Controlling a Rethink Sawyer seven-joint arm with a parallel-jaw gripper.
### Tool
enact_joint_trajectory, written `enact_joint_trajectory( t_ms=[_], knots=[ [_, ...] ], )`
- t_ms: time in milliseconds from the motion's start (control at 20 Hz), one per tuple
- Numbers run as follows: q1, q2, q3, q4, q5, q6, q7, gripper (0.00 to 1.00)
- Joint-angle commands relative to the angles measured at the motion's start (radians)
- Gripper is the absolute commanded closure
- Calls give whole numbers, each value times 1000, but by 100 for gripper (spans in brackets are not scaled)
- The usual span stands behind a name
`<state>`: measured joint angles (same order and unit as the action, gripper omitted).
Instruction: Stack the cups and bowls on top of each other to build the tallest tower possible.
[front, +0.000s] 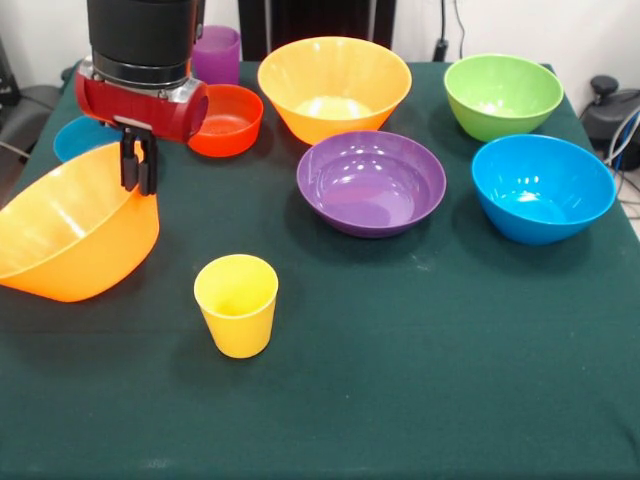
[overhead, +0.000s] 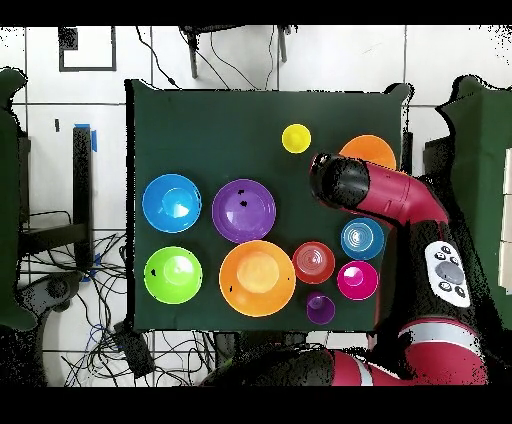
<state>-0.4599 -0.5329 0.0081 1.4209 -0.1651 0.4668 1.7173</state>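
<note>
At the table's (front: 420, 400) left edge in the front view, the gripper (front: 139, 165) was positioned at the rim of a large orange bowl (front: 70, 240); its fingers were drawn close together on that rim, so the bowl was judged to be pinched by its wall; the bowl was tilted, its right rim raised under the gripper and its mouth turned toward the left, although contact between its base and the cloth could not be determined. The yellow cup (front: 238, 304) was standing upright, mouth up, just beside the bowl, nearer the camera and toward the table's middle; the two were not touching; no tower had been formed yet. In the overhead view the same relation was confirmed: the yellow cup (overhead: 296, 138) lay beside the orange bowl (overhead: 368, 150), on the side away from the robot's base, with the arm (overhead: 385, 195) covering part of the bowl. The second orange bowl (front: 333, 88), purple bowl (front: 371, 182), green bowl (front: 503, 95) and blue bowl (front: 542, 187) were well apart; any transfer toward the cup was judged to require a short travel only.
</note>
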Motion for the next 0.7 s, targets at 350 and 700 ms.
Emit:
enact_joint_trajectory(
  t_ms=[350,700],
  knots=[
    [40,22,-11,-50,-97,65,-17,100],
    [70,18,-81,-110,-125,91,-35,100]
  ],
)
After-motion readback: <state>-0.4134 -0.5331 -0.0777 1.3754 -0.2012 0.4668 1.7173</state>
